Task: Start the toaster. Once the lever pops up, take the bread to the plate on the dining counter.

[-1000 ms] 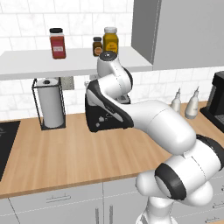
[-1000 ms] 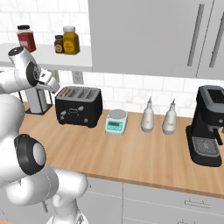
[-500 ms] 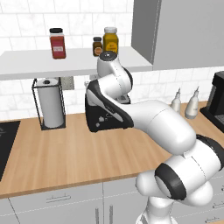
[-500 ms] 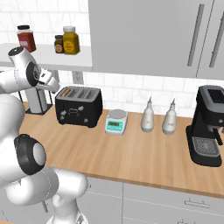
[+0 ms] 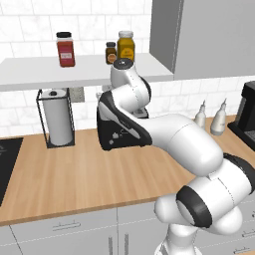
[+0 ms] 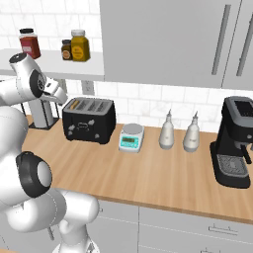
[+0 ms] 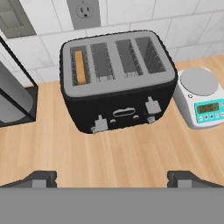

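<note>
The two dark fingertips (image 7: 41, 178) of the gripper (image 7: 112, 179) stand wide apart at the bottom corners of the hand view, holding nothing. Above them, at frame centre, sits the black boxy toaster with a silvery slotted top (image 7: 117, 78). The golden-brown bread slice (image 7: 79, 67) stands in its leftmost slot. A pale kitchen scale with a teal display (image 7: 200, 97) sits at right.

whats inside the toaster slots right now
In the hand view, the toaster has four slots; the bread stands in the leftmost, with just its golden top edge showing. The other three look empty, though their depths are dark. The slice's lower part is hidden inside.
</note>
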You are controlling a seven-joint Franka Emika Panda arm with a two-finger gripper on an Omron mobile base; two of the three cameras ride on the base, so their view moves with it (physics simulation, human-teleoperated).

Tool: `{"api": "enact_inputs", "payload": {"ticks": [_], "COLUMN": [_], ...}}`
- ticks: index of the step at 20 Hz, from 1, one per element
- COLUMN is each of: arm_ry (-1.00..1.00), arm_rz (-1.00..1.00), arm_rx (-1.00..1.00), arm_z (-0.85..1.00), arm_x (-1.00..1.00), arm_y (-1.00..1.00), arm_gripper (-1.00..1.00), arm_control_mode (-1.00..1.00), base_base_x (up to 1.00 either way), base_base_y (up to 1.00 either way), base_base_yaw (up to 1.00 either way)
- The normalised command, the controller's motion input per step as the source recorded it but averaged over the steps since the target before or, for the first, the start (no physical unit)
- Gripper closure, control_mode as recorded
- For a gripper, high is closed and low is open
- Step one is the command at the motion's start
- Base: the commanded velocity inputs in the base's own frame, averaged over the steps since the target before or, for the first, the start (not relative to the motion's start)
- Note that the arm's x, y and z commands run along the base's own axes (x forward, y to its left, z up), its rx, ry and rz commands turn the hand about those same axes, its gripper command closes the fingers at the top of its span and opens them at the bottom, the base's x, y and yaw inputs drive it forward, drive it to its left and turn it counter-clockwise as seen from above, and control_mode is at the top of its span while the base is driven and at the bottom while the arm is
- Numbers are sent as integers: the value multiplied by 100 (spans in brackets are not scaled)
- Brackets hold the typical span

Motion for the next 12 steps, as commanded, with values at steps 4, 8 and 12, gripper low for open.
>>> {"api": "enact_inputs", "payload": {"ticks": [4, 8, 12], "arm_ry": [0, 0, 0], "arm_rz": [0, 0, 0], "arm_rx": [0, 0, 0], "arm_z": [0, 0, 0], "arm_x": [0, 0, 0], "arm_y": [0, 0, 0], "arm_gripper": [-100, -100, -100], "arm_control_mode": [-100, -100, -100], "base_base_x": [0, 0, 0], "base_base_y": [0, 0, 0], "base_base_yaw": [0, 0, 0]}}
